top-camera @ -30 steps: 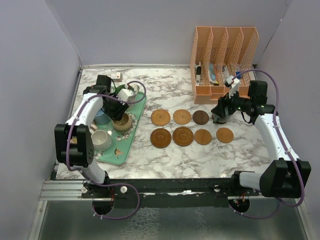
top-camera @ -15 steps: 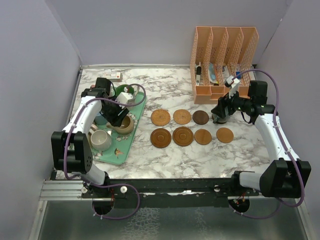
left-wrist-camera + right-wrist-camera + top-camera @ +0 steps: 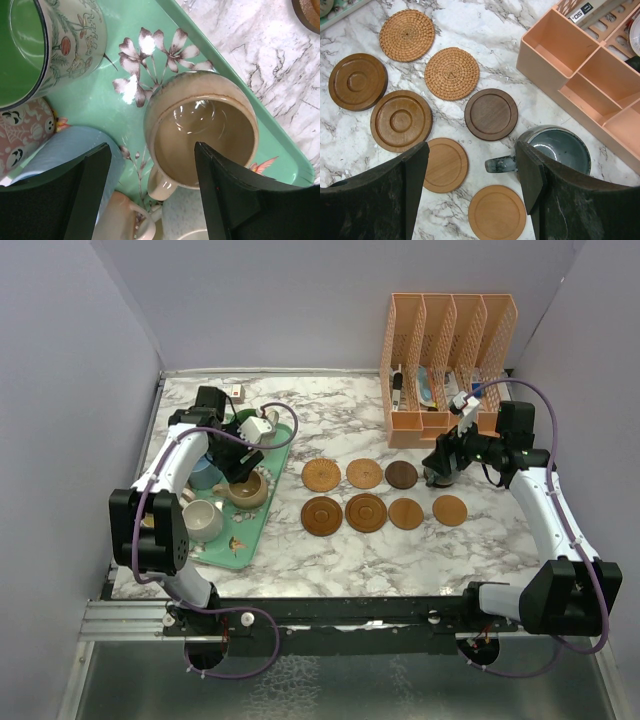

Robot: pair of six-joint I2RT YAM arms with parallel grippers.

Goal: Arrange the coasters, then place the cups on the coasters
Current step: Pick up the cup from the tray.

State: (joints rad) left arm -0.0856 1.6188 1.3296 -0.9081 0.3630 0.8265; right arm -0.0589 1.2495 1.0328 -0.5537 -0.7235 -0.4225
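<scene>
- Seven thin round coasters [image 3: 401, 120] of woven rattan, ringed wood, dark brown wood and plain tan wood are laid in two rows on the white marbled desk [image 3: 330, 560], to the right of the mint-green floral tray [image 3: 85, 107].
- A dark grey-teal ceramic mug [image 3: 560, 147] is stood upright past the end of the rows farthest from the tray, just beside the dark brown disc.
- A tan glazed handled mug [image 3: 200, 130], a green-lined floral mug [image 3: 30, 45], a pale blue cup [image 3: 60, 145] and a pink patterned cup [image 3: 22, 125] are seen on the tray.
- The left pincer [image 3: 150, 160] is held wide open above the tan mug, with nothing gripped.
- The right pincer [image 3: 471, 150] is spread wide above the coasters, well away from the tray, with nothing held.
</scene>
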